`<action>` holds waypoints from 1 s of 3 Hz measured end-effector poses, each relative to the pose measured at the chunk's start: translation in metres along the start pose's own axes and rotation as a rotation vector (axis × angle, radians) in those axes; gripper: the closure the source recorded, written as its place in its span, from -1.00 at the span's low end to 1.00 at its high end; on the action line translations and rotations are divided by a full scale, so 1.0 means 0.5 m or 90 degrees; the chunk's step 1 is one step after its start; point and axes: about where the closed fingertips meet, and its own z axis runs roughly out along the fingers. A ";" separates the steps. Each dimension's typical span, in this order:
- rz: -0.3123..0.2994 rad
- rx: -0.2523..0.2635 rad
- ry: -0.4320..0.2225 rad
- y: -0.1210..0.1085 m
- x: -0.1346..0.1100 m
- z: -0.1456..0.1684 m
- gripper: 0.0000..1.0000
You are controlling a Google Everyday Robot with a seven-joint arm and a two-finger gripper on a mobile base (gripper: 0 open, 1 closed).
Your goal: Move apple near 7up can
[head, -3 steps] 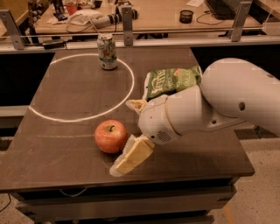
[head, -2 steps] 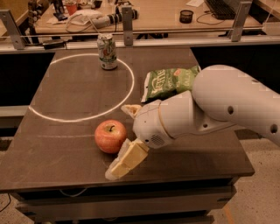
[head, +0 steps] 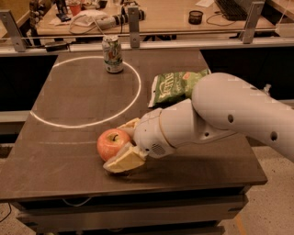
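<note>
Two pale fingers (head: 125,160) of the end effector (head: 113,148) stand spread apart low over the desk (head: 69,174), closing rather than released, with the apple (head: 109,141) between them. One finger lies flat at the apple's 5 o'clock, touching or nearly touching its lower side. The other shows at its 1 o'clock, just beside the skin. Whether either one presses on the fruit cannot be told. The apple sits on the desk, stem up, toward the near edge, at about 7 o'clock from the desk's middle.

The arm (head: 229,114), white and thick, extends from 3 o'clock across the right half of the desk, its wrist just beside the apple.

A white ring (head: 139,87) is drawn on the desk, and the apple lies just outside it at its 5 o'clock. The can (head: 112,54) stands upright at the ring's 12 o'clock, near the far edge. It is well apart from the apple and at 12 o'clock from it. A green bag (head: 172,85) lies at the apple's 1 o'clock, outside the ring, partly hidden by the arm. Beyond the far edge stand metal posts (head: 133,23), and behind them is a bench (head: 174,13) with cables and small clutter.
</note>
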 end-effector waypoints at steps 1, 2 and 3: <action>0.009 -0.002 0.004 0.003 -0.001 0.007 0.26; 0.026 0.065 0.014 -0.042 -0.007 -0.019 0.72; 0.033 0.171 0.033 -0.144 -0.011 -0.061 1.00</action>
